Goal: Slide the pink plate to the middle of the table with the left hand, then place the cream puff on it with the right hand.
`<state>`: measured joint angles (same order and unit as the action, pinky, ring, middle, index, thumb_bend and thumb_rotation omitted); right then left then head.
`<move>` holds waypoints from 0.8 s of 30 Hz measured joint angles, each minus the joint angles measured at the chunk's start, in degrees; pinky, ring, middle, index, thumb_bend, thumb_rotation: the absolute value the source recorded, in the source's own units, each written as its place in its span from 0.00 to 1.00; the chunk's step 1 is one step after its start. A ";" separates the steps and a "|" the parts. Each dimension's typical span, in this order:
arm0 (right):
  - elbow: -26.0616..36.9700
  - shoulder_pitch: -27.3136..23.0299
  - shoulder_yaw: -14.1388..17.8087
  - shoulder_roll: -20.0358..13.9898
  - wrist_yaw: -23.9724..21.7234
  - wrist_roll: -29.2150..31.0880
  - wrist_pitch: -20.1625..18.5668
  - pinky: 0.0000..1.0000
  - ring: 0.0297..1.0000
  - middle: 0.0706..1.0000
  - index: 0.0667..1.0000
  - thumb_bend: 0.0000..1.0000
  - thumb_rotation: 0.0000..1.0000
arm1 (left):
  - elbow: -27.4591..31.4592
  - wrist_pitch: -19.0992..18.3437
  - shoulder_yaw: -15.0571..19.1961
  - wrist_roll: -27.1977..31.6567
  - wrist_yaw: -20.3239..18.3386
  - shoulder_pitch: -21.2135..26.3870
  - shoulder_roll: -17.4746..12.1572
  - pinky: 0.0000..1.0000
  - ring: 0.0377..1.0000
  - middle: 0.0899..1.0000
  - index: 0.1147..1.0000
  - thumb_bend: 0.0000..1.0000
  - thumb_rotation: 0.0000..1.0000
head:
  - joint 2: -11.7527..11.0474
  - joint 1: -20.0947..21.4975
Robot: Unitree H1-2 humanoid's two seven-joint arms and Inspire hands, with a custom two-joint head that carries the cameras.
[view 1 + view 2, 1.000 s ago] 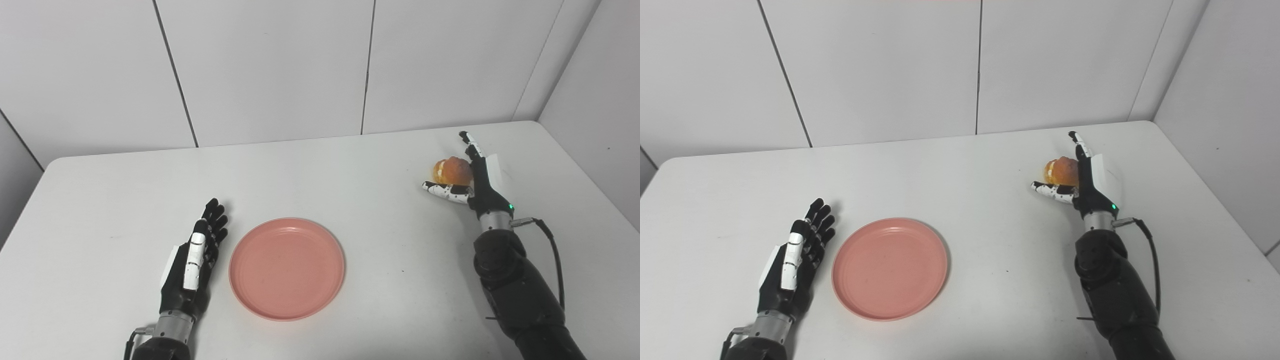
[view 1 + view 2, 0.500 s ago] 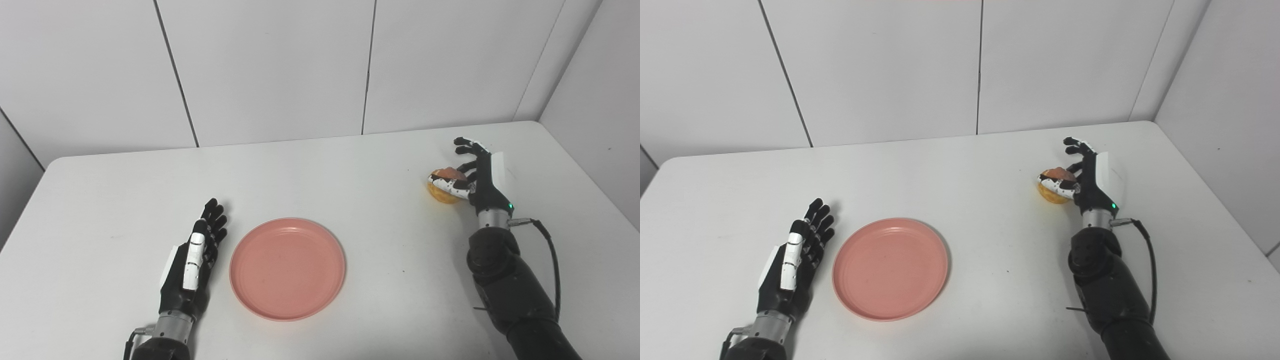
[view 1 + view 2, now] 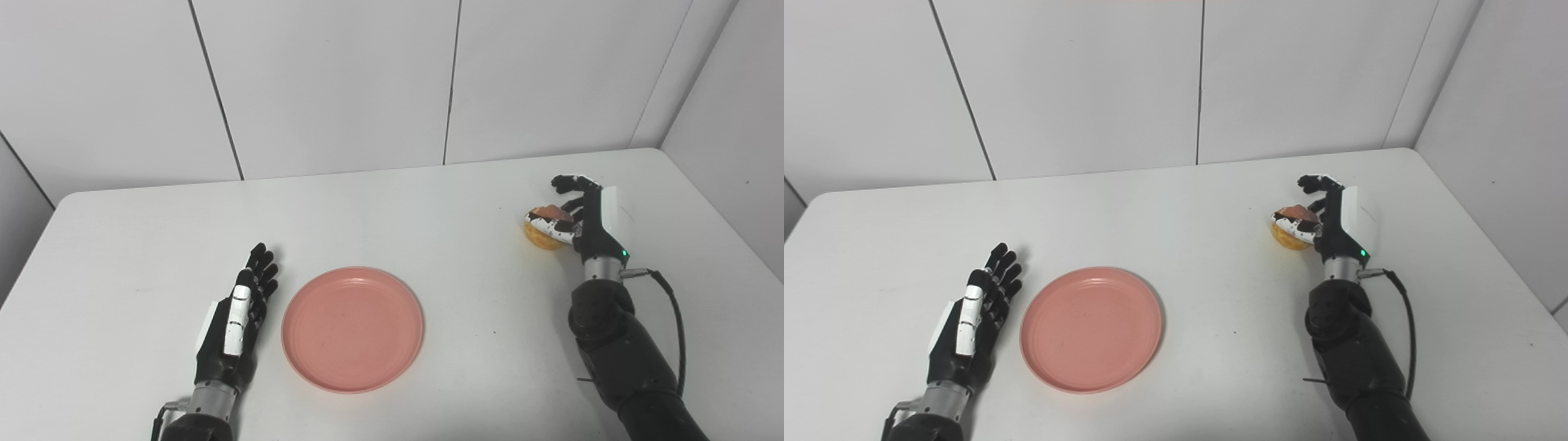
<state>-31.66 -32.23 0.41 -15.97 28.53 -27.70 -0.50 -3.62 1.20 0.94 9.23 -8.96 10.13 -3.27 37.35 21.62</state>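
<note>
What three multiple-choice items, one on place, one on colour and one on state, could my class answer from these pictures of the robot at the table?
1. Where is the plate?
A. right beside the left hand
B. under the right hand
C. at the table's far edge

2. What colour is the plate?
A. blue
B. pink
C. green

3. What is the right hand doing?
A. lying flat and open
B. closing around the cream puff
C. pressing on the plate

Answers:
1 A: the plate lies just right of the flat left hand.
2 B: its whole surface is pink.
3 B: fingers and thumb wrap the cream puff at the right of the table.
</note>
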 measured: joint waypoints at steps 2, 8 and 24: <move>0.02 0.03 0.18 0.10 0.77 0.00 0.01 0.35 0.46 0.47 0.48 0.49 0.00 | 0.00 0.00 0.00 0.00 0.00 0.00 0.00 0.99 0.98 0.99 0.98 0.64 1.00 | 0.00 0.00; 0.23 0.27 0.80 0.53 4.57 -0.04 0.12 0.16 0.41 0.40 0.47 0.51 0.00 | 0.02 0.00 -0.02 -0.43 0.03 -0.01 0.00 0.99 0.98 0.99 0.97 0.63 1.00 | 0.00 0.00; 3.85 0.61 0.75 0.73 8.27 0.27 6.91 0.16 0.19 0.36 0.47 0.52 0.00 | 0.26 -0.18 -0.03 -0.51 0.01 -0.08 0.04 1.00 0.98 0.99 0.97 0.61 1.00 | 0.09 -0.53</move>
<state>-27.81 -31.62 1.16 -15.24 36.81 -27.43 6.41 -3.36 1.03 0.92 8.72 -8.95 10.05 -3.22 37.44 21.09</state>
